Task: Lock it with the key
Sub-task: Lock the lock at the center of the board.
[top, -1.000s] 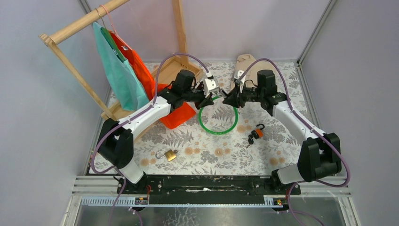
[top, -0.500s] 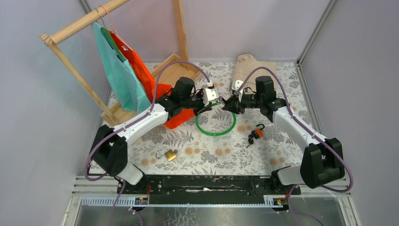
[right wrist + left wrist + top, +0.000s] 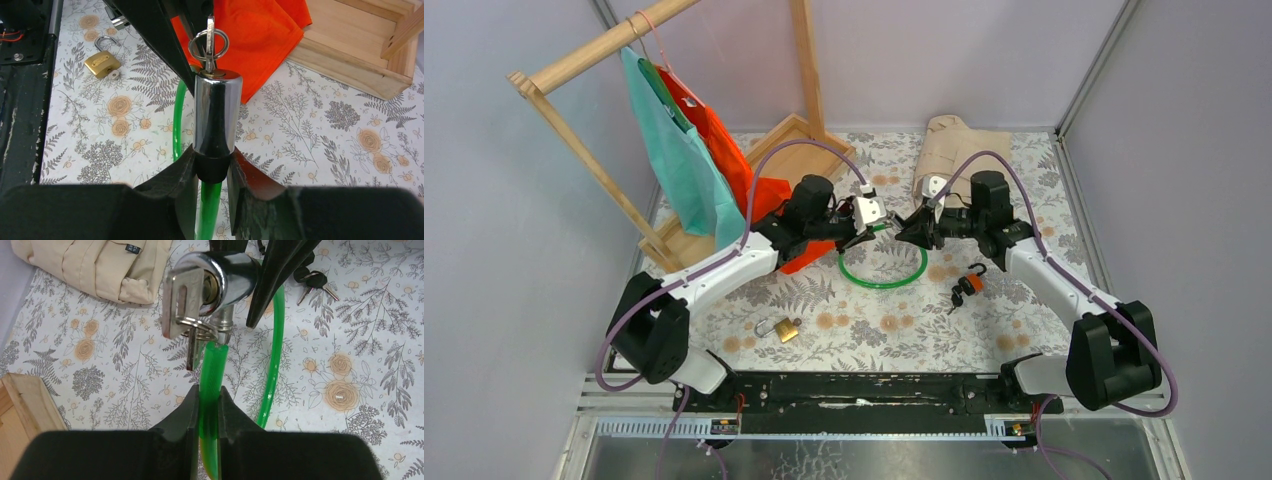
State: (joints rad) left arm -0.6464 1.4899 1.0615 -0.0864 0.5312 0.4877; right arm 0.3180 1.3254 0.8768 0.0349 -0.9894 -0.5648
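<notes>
The left gripper (image 3: 209,392) clamped the green cable (image 3: 214,362) near its free end. The right gripper (image 3: 212,162) clenched the chrome lock cylinder (image 3: 216,110), with the key (image 3: 209,40) inserted.

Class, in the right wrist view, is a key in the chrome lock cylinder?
Yes, a key sticks out of the top of the chrome lock cylinder.

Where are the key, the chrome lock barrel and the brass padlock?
key (image 3: 182,302): left wrist view, flat head.
chrome lock barrel (image 3: 216,115): right wrist view, side wall.
brass padlock (image 3: 786,330): top external view, body.
</notes>
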